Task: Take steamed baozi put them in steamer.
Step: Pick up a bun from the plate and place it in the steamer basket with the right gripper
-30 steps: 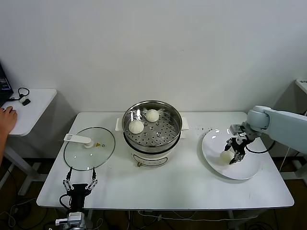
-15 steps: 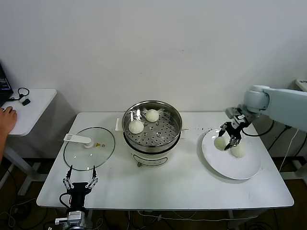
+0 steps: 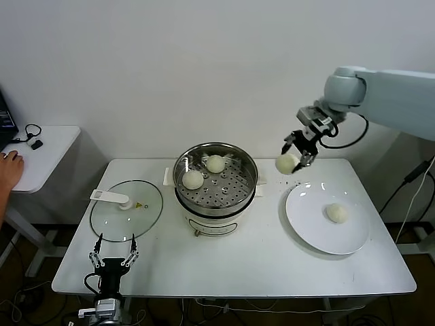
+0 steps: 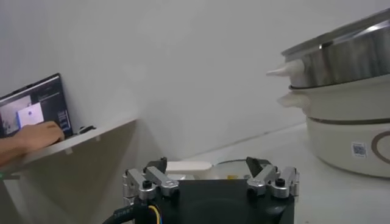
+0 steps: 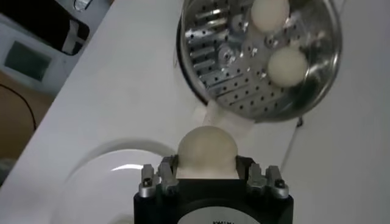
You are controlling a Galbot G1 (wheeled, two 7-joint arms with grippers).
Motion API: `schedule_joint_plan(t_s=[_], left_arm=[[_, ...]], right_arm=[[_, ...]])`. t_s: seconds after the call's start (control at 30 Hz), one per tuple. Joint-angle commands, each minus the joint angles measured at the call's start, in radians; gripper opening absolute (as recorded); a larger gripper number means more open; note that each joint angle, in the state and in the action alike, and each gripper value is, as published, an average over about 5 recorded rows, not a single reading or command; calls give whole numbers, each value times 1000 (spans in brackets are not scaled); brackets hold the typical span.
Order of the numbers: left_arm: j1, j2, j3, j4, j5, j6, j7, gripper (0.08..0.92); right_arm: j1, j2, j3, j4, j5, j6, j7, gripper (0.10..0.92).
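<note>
My right gripper (image 3: 294,158) is shut on a steamed baozi (image 3: 286,164) and holds it in the air between the steamer (image 3: 216,178) and the white plate (image 3: 312,224). In the right wrist view the baozi (image 5: 206,151) sits between the fingers, above the plate's edge, with the steamer (image 5: 317,79) beyond it. Two baozi (image 3: 194,180) (image 3: 216,164) lie on the steamer's perforated tray. One baozi (image 3: 336,212) lies on the plate. My left gripper (image 3: 113,260) is open and empty near the table's front left edge.
A flat glass lid (image 3: 127,209) with a white handle lies left of the steamer. A side table (image 3: 41,153) with a person's hand (image 3: 9,170) stands at far left. The steamer's side (image 4: 347,97) shows in the left wrist view.
My right gripper has lifted one baozi off the plate and carried it up and left toward the steamer. One baozi stays on the plate. The left arm has not moved.
</note>
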Motion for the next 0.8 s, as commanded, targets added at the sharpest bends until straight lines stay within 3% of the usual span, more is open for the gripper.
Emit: schedule_joint_plan(t_s=[0.03, 0.37, 0.8], left_arm=[[1, -49, -3, 5, 0, -2, -2, 823], [-2, -49, -2, 13, 1, -2, -4, 823], [-3, -49, -2, 20, -2, -7, -7, 823]], right_arm=[[66, 183, 41, -14, -76, 305, 90, 630], [-13, 248, 65, 11, -264, 535, 226, 620], [-108, 348, 52, -39, -352, 595, 251, 628]])
